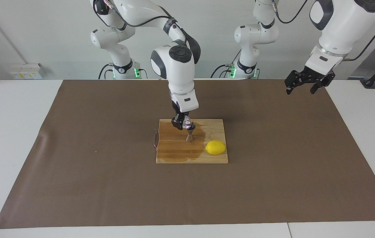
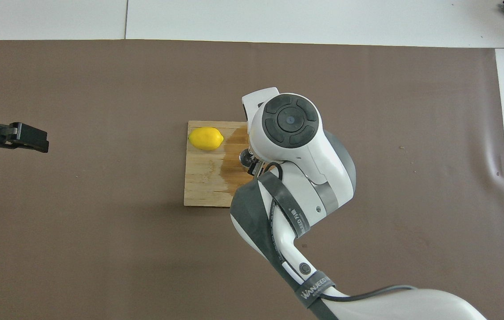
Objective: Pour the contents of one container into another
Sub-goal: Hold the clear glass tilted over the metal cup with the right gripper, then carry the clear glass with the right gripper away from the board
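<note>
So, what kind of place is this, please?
Probably a robot laboratory set up as a test bench: two white arms mounted at a table covered with a brown mat, and a wooden cutting board with a lemon as props.

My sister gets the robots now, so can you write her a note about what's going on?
Right gripper: shut on the glass cup, tipped over the jigger.
Left gripper: open, empty, waiting over the brown mat at its own end of the table.
Jigger: upright on the wooden board, which has a wet patch. A lemon lies on the board beside the jigger.
Done: cup picked up and tilted over the jigger.
Left: finish pouring, then set the cup down. How full either container is cannot be seen.
</note>
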You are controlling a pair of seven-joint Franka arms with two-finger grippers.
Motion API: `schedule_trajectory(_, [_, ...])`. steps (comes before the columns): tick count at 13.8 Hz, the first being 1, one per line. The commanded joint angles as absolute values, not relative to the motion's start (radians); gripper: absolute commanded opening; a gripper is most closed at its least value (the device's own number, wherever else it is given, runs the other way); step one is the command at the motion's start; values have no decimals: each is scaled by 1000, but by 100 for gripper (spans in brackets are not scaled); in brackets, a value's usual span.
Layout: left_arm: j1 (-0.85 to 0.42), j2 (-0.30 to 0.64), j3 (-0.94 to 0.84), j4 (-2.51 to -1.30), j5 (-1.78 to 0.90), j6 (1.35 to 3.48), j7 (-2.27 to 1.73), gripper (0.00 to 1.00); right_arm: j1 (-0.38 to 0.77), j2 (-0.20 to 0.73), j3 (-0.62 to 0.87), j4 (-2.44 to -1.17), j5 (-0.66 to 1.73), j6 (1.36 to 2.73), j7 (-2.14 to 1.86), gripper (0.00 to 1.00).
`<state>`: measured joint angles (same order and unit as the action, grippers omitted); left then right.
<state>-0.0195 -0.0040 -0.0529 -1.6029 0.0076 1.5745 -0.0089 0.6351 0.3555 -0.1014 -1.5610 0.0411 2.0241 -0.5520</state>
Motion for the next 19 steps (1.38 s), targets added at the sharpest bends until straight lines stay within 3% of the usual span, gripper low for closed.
schedule_trajectory(1, [-15, -29, -55, -1624, 15, 1568, -3, 100, 579, 295, -97, -1604, 153, 2095, -670, 0])
schedule_trajectory(5, [-15, -29, -55, -1624, 15, 1568, -3, 100, 470, 175, -97, -1718, 314, 2152, -871, 0])
schedule_trajectory(8, [-15, -29, -55, -1624, 15, 1568, -3, 100, 324, 126, -95, -1769, 402, 2128, -1062, 0])
schedule_trajectory(15, [-15, -29, -55, -1625, 15, 1568, -3, 100, -27, 118, -94, -1779, 477, 1945, -1411, 0])
schedule_trajectory(19, [-15, -29, -55, -1624, 15, 1568, -3, 100, -198, 135, -94, -1847, 564, 1921, -1653, 0])
